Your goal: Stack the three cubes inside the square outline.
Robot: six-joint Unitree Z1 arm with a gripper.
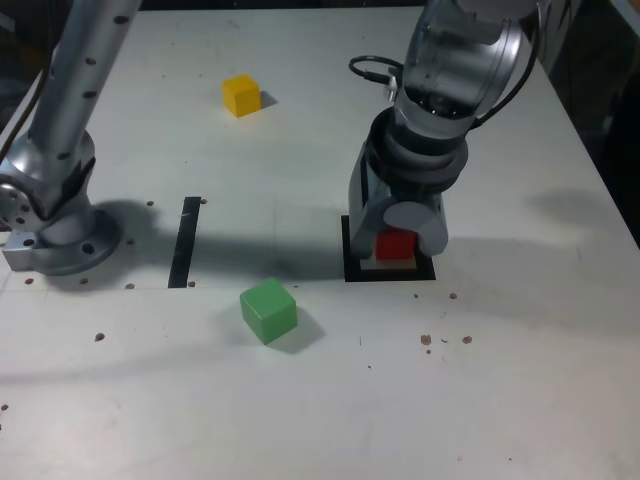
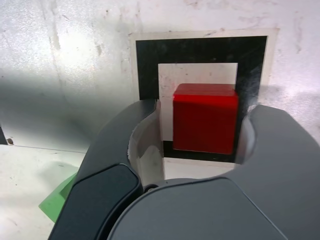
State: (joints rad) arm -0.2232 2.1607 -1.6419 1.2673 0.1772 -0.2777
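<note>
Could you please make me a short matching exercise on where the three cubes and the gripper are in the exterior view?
1. Red cube
2. Yellow cube
3. Green cube
4. Gripper

A. Near the far edge of the table, beyond the black strip
B. Over the square outline, fingers apart
C. Between the gripper's fingers, at the square outline
D. Nearer the camera than the black strip

Pairs: 1-C, 2-A, 3-D, 4-B

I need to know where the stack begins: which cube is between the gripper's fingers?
The red cube, over the square outline; the yellow and green cubes lie outside.
</note>
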